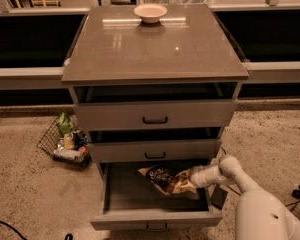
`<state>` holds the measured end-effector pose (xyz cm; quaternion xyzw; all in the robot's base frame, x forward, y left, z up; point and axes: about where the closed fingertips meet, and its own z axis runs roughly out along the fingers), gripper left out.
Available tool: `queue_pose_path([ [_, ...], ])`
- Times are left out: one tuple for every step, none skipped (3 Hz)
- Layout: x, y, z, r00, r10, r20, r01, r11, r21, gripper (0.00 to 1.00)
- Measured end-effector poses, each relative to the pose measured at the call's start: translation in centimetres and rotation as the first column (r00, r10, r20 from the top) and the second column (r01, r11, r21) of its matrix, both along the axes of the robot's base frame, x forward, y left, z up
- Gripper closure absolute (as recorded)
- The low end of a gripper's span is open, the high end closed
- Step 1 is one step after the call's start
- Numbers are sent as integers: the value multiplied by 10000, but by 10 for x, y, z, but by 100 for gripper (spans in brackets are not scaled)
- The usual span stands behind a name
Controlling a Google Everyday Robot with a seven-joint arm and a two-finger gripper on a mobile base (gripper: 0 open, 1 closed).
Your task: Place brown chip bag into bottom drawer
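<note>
The brown chip bag (166, 180), tan-yellow with a dark brown panel, lies inside the bottom drawer (155, 215), which is pulled open. My gripper (192, 179) reaches in from the right on the white arm and sits at the bag's right end, touching it. The bag rests near the drawer's back right, under the front of the middle drawer (155, 150).
The top drawer (155, 115) and middle drawer stand slightly open above. A small pale bowl (150, 12) sits on the cabinet top (155, 49). A wire basket of items (65, 141) lies on the floor to the left. Cables lie on the floor at right.
</note>
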<state>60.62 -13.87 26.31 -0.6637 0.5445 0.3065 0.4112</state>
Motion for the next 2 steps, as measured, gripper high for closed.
queue_pose_path([
  [3, -1, -8, 9998, -32, -171, 34, 9999, 111, 60],
  [3, -5, -12, 9996, -80, -265, 85, 9998, 168, 36],
])
